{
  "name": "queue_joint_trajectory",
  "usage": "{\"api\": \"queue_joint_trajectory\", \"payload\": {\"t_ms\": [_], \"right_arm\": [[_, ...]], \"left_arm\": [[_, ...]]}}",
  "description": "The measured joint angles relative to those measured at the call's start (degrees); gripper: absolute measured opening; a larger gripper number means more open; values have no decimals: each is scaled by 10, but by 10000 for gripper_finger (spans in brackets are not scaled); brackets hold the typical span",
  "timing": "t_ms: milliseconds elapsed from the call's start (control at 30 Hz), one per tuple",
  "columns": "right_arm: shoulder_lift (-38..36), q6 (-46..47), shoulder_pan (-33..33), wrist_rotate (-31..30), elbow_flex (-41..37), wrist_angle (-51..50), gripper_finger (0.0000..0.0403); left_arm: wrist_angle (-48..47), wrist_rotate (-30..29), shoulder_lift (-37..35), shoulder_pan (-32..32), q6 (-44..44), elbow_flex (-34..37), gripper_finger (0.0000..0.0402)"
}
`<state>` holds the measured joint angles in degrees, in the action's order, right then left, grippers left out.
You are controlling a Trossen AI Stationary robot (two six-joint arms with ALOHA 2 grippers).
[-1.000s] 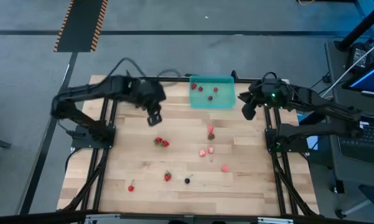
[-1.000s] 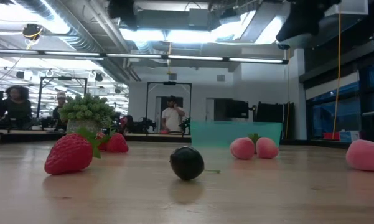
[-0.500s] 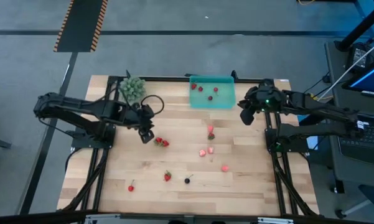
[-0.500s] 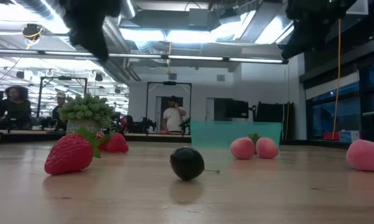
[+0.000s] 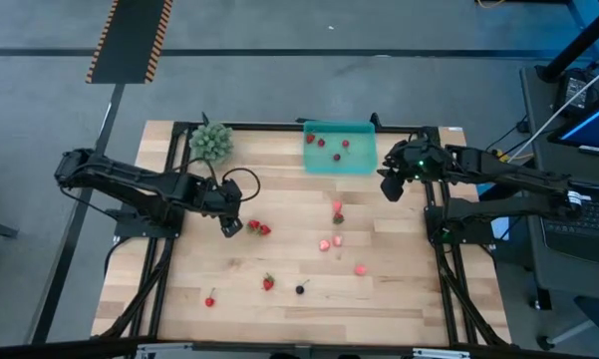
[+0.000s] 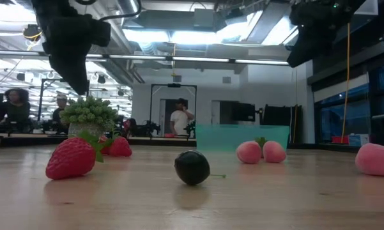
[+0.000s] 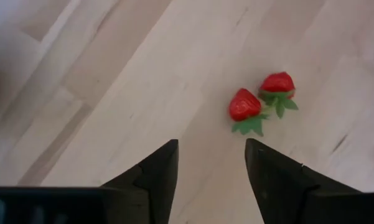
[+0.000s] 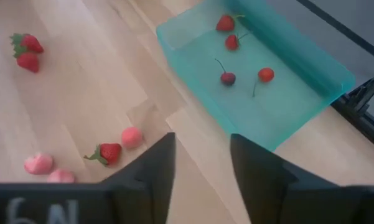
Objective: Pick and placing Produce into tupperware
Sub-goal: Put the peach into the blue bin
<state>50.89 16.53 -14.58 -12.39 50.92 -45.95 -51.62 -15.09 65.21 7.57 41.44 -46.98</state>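
**Four pieces lie in the tray, the others on the table**

The teal tupperware (image 5: 339, 149) stands at the far edge of the wooden table (image 5: 299, 299), near the middle. Four small pieces are in it: two little strawberries (image 8: 224, 23) toward one end, a dark red cherry (image 8: 228, 78) with a stem in the middle, and a brighter red cherry (image 8: 266, 74) beside it. None of them touches another.

The remaining produce is scattered on the table — a pair of strawberries (image 5: 257, 228) lying side by side, a red and a pink piece (image 5: 337, 211) below the tray, two pink pieces (image 5: 330, 242) close together, one more pink piece (image 5: 360, 269), a strawberry (image 5: 268, 283), a dark berry (image 5: 300, 289) and a small red piece (image 5: 210, 300) near the front. A green leafy clump (image 5: 211, 142) sits at the far left corner.

The left gripper (image 7: 210, 167) is above the table just beside the pair of strawberries, its fingers apart and holding nothing. The right gripper (image 8: 201, 163) hangs near the right end of the tray — its fingers are also spread and empty.
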Motion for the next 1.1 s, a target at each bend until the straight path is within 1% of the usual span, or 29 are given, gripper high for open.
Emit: {"api": "queue_joint_trajectory", "payload": {"t_ms": [133, 300, 433, 533, 733, 900, 1100], "right_arm": [[15, -3, 0, 0, 0, 0, 198], [33, -2, 0, 0, 0, 1, 222], [48, -2, 0, 0, 0, 1, 225], [61, 0, 0, 0, 0, 1, 223], [83, -1, 0, 0, 0, 0, 221], [104, 0, 3, 26, 0, 1, 221], [137, 0, 19, 29, 0, 14, 220]], "left_arm": [[1, 0, 0, 16, -12, 0, 179], [7, -6, 0, 32, 4, 0, 179], [31, -7, 0, 46, 18, 8, 179], [67, -5, 0, 55, 19, 39, 179], [87, 2, 0, 78, 65, 90, 179], [96, 2, 0, 89, 76, 100, 179], [107, -8, 0, 90, 77, 100, 179]]}}
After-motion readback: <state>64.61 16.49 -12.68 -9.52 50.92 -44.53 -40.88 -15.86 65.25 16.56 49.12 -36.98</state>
